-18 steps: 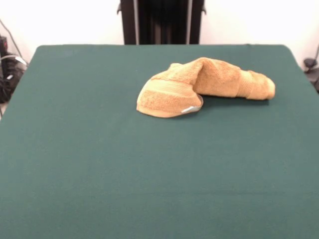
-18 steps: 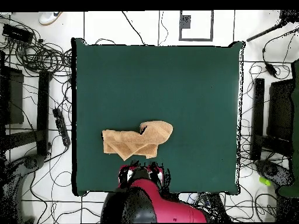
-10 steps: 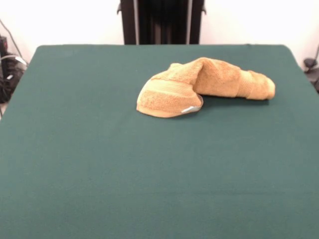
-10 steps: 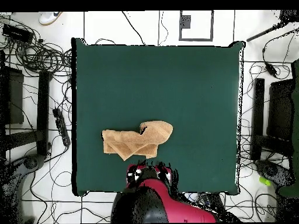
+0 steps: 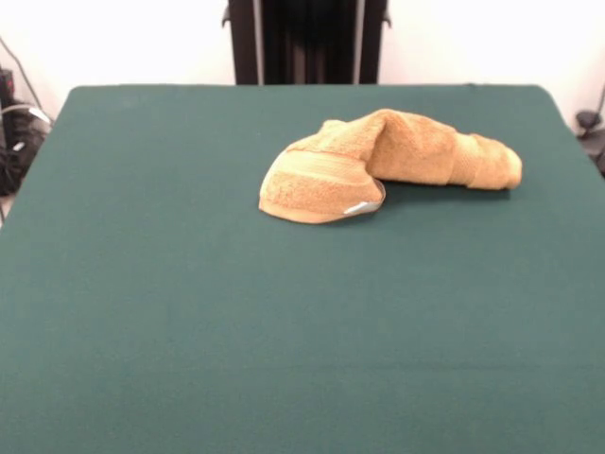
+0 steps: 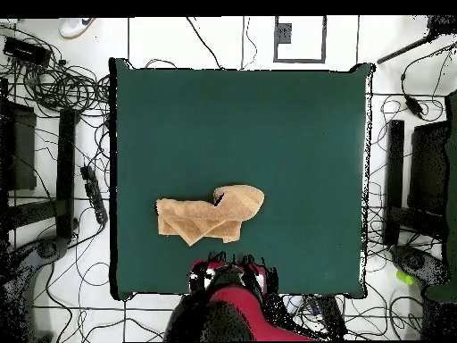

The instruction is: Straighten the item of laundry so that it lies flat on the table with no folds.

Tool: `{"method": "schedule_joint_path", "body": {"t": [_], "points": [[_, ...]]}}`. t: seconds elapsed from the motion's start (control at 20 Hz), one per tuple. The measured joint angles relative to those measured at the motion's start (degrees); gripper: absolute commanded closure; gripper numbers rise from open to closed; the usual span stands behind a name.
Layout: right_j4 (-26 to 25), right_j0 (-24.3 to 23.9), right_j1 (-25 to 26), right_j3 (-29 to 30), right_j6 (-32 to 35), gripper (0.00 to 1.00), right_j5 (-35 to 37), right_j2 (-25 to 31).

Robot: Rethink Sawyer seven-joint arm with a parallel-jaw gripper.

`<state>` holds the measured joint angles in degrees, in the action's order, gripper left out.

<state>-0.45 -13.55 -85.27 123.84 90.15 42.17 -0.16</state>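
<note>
The golden-orange towel (image 5: pixel 388 165) lies crumpled and folded over itself on the dark green table (image 5: pixel 189 312), right of centre toward the far side. Its rounded left end lies flat, with a paler band and a small white label (image 5: pixel 357 207); its right part is rolled up. In the overhead view the towel (image 6: pixel 210 217) lies near the table's (image 6: pixel 294 134) bottom edge, left of centre. The red and black arm's end with the gripper (image 6: pixel 228 271) sits at that bottom edge, just below the towel and apart from it. No arm shows in the front view.
The black pedestal (image 5: pixel 304 40) stands behind the table's far edge. In the overhead view, cables (image 6: pixel 54 85) and black equipment (image 6: pixel 411 183) lie on the floor along the table's left and right sides.
In the overhead view the arm's end has shifted right and slightly down toward the base. The towel has not moved.
</note>
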Motion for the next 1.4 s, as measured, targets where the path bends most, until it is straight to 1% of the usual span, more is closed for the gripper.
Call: {"method": "schedule_joint_path", "body": {"t": [0.1, 0.35, 0.55, 0.65, 0.8, 0.95, 1.05, 1.1, 1.15, 1.4], "points": [[0.23, -0.02, -1.86, -1.64, 0.00, 0.00, 4.96, 0.00], [2.15, 0.01, -6.57, -7.22, -0.04, 0.00, 22.39, 0.02], [2.99, 0.28, -8.37, -10.51, -0.11, 0.00, 31.51, 0.03], [3.19, 0.90, -9.13, -11.31, -0.11, 0.00, 33.51, 0.03], [3.79, 2.26, -9.50, -11.05, -0.32, 0.00, 32.48, 0.03], [5.47, 3.13, -9.00, -9.60, -1.26, 0.00, 28.01, 0.03], [7.44, 3.29, -8.47, -7.90, -2.07, 0.00, 23.57, 0.02], [8.97, 3.26, -7.94, -6.52, -2.88, 0.00, 19.93, 0.02], [9.68, 3.23, -7.68, -5.91, -3.30, 0.00, 18.30, 0.02], [13.78, 1.89, -4.96, -0.48, -7.90, 0.00, 3.74, 0.17]]}}
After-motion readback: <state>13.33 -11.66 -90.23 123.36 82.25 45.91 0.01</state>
